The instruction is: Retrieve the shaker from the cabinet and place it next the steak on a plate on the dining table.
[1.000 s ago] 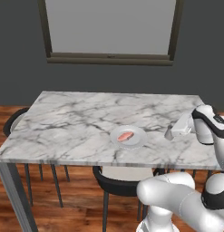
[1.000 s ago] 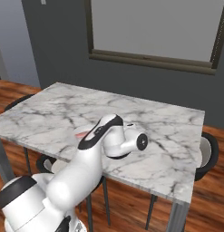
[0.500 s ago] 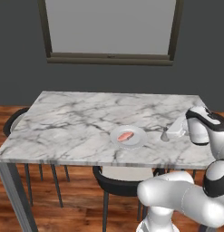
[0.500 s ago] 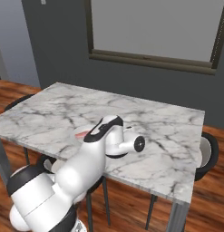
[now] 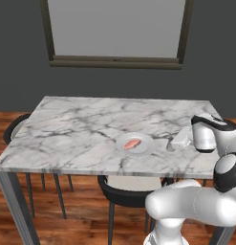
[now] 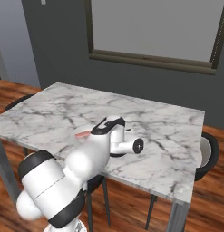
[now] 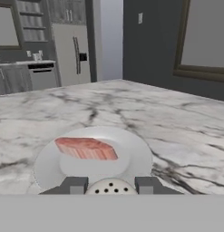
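**Shaker held low at the plate's edge**

The end effector (image 7: 111, 186) is closed on the shaker (image 7: 110, 187). In the hand view the shaker's rounded, perforated top sits squarely between the two dark fingertips (image 7: 74, 185), which press in on either side of it.

Just beyond the held shaker lies the plate (image 7: 136, 156), a shallow white round on the marble table (image 7: 177, 131). The steak (image 7: 86, 148) rests on the plate, a pinkish-red slab left of the plate's centre in this view, apart from the shaker.

From the left base view, the end effector (image 5: 173, 143) reaches in from the right, low over the table (image 5: 81, 129), just beside the right rim of the plate (image 5: 144, 149); the steak (image 5: 133, 143) lies flat in the middle of the plate.

From the right base view, the arm covers most of the plate, and only a sliver of the steak (image 6: 81, 133) peeks out to its left on the table (image 6: 168, 122).
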